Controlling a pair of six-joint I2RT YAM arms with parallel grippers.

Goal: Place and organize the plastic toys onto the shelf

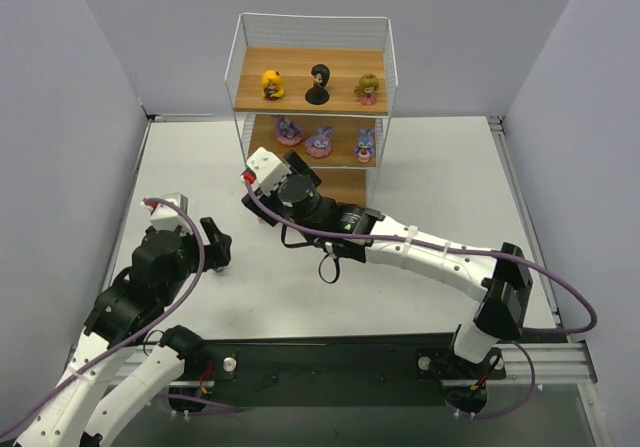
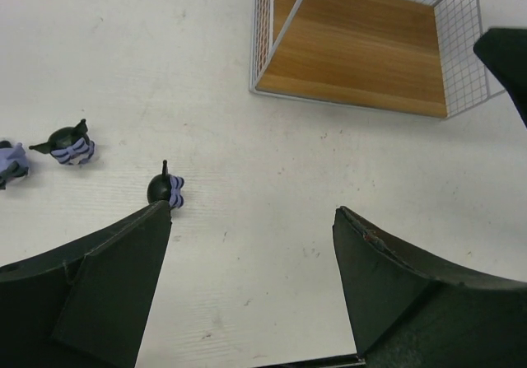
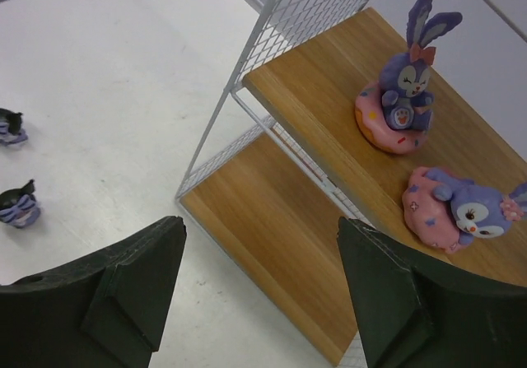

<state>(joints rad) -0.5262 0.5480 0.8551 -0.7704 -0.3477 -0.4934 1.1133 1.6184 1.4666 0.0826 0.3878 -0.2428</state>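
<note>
The shelf (image 1: 243, 87) stands at the back of the table. Its top board carries a yellow doll (image 1: 271, 84), a black doll (image 1: 318, 84) and an olive-pink doll (image 1: 367, 89). Three purple-pink bunnies sit on the middle board, two of them (image 3: 408, 96) (image 3: 461, 207) close in the right wrist view. The bottom board (image 3: 288, 236) is bare. Three small dark blue-purple toys (image 2: 165, 191) (image 2: 70, 146) (image 2: 8, 160) lie on the table left of the shelf. My left gripper (image 2: 251, 211) is open and empty just right of the nearest one. My right gripper (image 3: 259, 224) is open and empty over the shelf's bottom front corner.
My right arm (image 1: 420, 247) stretches diagonally across the table from its base to the shelf's left front while my left arm mostly hides the small toys from above. Grey walls close in the table on the left, right and back.
</note>
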